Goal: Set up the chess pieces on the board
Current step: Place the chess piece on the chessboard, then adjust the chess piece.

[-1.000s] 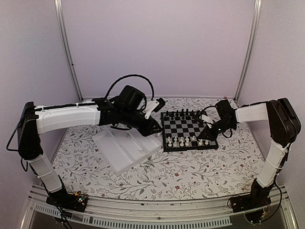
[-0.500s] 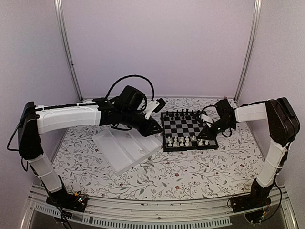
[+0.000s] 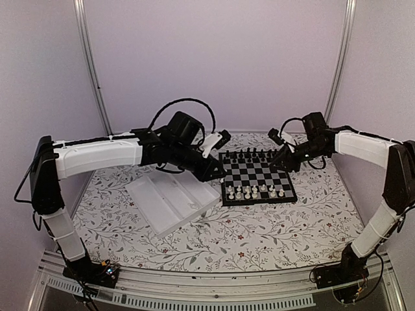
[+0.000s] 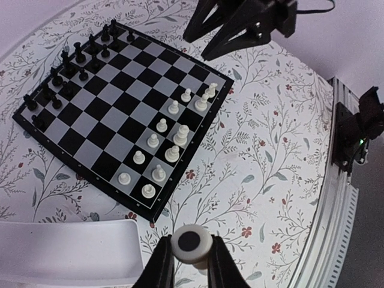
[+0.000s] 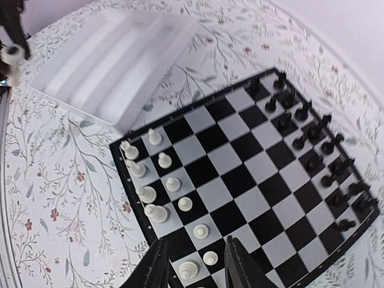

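Observation:
The board (image 3: 259, 202) lies right of centre, with white chess pieces (image 3: 254, 191) in its two near rows and black chessmen (image 3: 249, 155) at its far side. My left gripper (image 3: 216, 172) hovers just off the board's left edge, shut on a white chess piece (image 4: 191, 243). The piece's round base with a black disc faces the left wrist camera. My right gripper (image 3: 284, 159) is open and empty, raised over the board's far right part. In the right wrist view its fingers (image 5: 157, 267) frame the white pieces (image 5: 157, 174) below on the board (image 5: 240, 174).
A white compartmented tray (image 3: 172, 201) lies left of the board, under the left arm; its corner shows in the left wrist view (image 4: 60, 252). Floral cloth covers the table. Metal frame posts stand at the back corners, and a rail runs along the near edge.
My right gripper has lifted off the board's near right corner and moved up and back. My left gripper has edged slightly toward the board with its piece.

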